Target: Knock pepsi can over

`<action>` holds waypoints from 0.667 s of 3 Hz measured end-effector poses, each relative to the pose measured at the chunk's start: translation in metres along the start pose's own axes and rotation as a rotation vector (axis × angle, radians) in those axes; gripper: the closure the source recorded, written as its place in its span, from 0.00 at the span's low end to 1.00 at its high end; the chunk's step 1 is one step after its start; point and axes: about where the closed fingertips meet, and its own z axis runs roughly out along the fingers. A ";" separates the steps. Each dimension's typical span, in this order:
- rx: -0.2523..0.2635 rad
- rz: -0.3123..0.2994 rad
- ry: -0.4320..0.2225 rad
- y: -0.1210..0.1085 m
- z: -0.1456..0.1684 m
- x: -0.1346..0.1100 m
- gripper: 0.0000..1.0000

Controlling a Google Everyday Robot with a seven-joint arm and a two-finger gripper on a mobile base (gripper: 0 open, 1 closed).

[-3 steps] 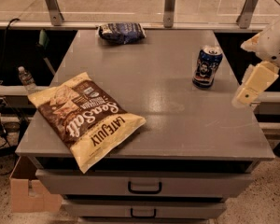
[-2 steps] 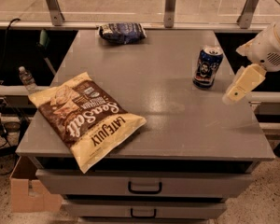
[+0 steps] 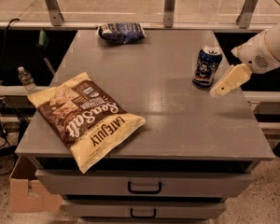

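Gripper just right of upright can, not clearly touching.

Can (image 3: 206, 66) stands upright on the right rear part of the grey table (image 3: 168, 125), silver top up. Gripper (image 3: 222, 87) hangs low over the table at the can's right side, tilted down toward the can's base, very near it; contact can't be told. Gripper state: can't tell. White arm (image 3: 270, 48) comes in from the right edge. Chip bag (image 3: 86, 118) lies flat front-left, its corner over the front edge. Dark blue snack bag (image 3: 121, 32) lies at the back edge, well apart from the can. Water bottle (image 3: 25, 78) stands off the table at left. Cardboard box (image 3: 28, 190) sits on the floor at front-left.
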 end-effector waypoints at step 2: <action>-0.059 0.101 -0.157 -0.004 0.028 -0.031 0.00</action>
